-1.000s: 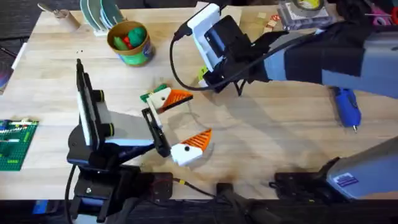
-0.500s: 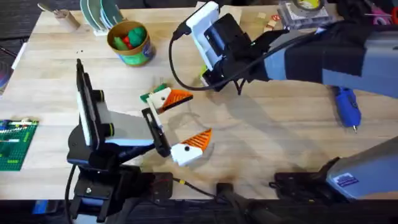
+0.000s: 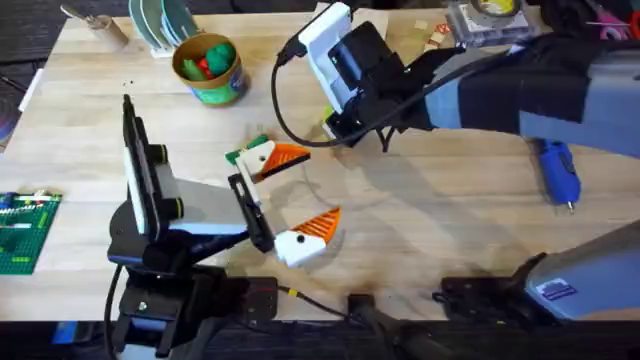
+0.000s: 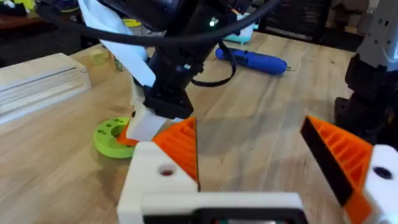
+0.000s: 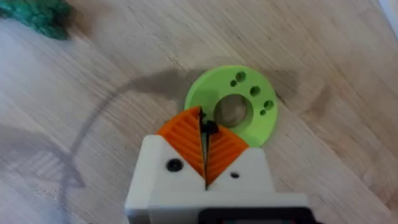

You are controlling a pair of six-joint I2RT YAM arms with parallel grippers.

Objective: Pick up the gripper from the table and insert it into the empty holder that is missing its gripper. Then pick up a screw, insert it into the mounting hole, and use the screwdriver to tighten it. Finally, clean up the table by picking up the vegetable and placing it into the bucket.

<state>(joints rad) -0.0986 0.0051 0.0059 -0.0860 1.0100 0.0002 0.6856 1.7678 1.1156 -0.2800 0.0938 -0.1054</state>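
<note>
Seemingly a tiny black screw [image 5: 209,128], light, stiff and slippery, sits pinched by its shank in the right gripper's [image 5: 204,135] closed tips above the green ring disc [image 5: 252,102]; the left gripper [image 4: 249,137] gapes wide

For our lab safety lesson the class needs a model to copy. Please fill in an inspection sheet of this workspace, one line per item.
Surface: wooden table, light grain.
Job's things: screwdriver lying on the right; vegetable beside the left pincer; bucket upright at the rear, toys inside.
Clutter: green ring disc; green brick plate; plates.
Grippers: left pincer open, orange tips on both fingers; right pincer shut at the ring disc, with a tiny dark thing at its tips, too small to name.
Cables: black cable looping off the right arm.
Surroundings: no person seen.
</note>
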